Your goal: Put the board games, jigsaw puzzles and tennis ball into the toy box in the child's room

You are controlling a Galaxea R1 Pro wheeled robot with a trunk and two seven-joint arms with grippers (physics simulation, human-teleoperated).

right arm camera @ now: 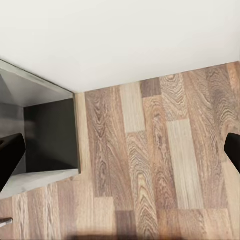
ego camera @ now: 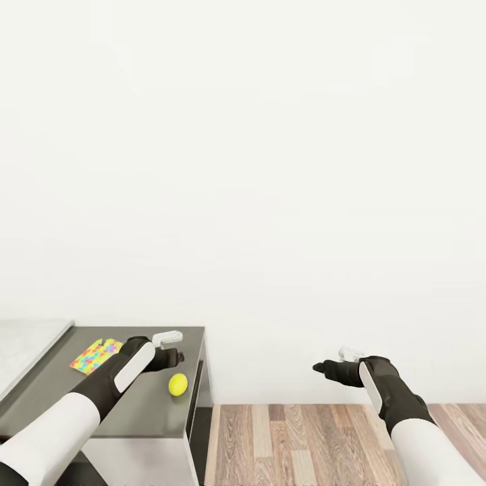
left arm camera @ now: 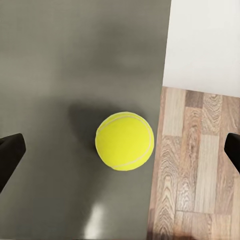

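The left gripper (left arm camera: 120,150) hangs wide open above the tennis ball (left arm camera: 124,141), seemingly ready to descend and close; the right gripper (right arm camera: 120,150) idles open, empty.

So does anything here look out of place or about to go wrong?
Only mildly: the ball sits loose near the edge of the dark cabinet top, above the floor, so it could roll off. The puzzle lies flat. Nothing looks spilled or damaged.
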